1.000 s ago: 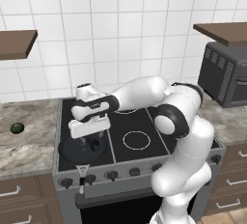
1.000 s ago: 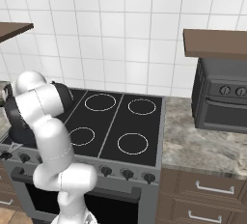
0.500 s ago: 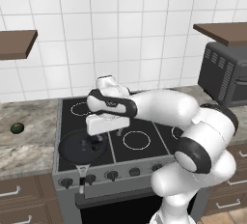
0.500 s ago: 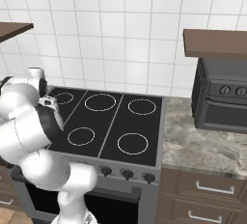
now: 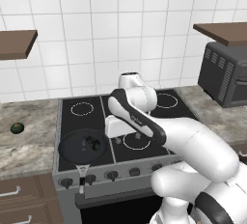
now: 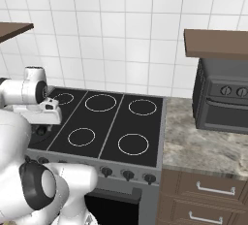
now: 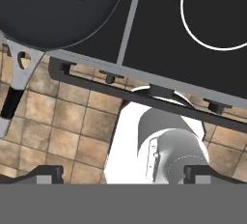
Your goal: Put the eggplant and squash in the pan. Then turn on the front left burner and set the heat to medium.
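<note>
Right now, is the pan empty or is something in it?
Not empty: one dark vegetable lies inside the pan.

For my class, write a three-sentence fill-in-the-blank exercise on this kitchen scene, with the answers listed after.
1. The pan sits at the front ____ of the stove.
2. The eggplant lies inside the ____.
3. The squash rests on the ____ to the left of the stove.
Missing words: left; pan; counter.

The pan [image 5: 77, 147] is dark grey-black with a grey handle. The eggplant [image 5: 93, 144] is near-black, greenish; the squash [image 5: 17, 128] dark green. The stove [image 6: 109, 127] is black with thin white rings. The surface [image 5: 26, 138] is mottled beige-grey.
</note>
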You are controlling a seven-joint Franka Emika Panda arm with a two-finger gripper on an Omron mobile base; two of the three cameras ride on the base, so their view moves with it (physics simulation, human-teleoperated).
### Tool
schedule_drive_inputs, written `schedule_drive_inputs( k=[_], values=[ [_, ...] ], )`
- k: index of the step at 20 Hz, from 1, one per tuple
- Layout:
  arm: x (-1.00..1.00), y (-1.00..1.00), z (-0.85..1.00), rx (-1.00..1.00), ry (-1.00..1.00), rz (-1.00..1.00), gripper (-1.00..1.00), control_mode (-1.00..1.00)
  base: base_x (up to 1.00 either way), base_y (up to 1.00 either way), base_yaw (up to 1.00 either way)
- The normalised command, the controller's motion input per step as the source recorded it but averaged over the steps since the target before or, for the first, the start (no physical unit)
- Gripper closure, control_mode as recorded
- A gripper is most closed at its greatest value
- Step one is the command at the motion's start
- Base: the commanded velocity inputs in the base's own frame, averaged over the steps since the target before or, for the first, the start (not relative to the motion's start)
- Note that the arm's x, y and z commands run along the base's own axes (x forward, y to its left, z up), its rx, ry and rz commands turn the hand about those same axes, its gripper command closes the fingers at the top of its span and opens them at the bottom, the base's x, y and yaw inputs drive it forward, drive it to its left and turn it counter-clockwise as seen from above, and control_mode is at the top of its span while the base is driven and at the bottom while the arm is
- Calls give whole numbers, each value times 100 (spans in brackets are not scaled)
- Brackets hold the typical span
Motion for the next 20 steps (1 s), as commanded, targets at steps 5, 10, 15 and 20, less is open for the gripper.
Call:
schedule_drive_inputs(
  k=[5,10,15,20],
  values=[
    [-11,-37,26,-3,0,0,-100,-100,0,0,0],
    [-1,0,5,0,0,0,-100,-100,0,0,0],
    [0,0,0,0,0,0,-100,-100,0,0,0],
    [0,0,0,0,0,0,-100,100,-38,27,1]
  ],
)
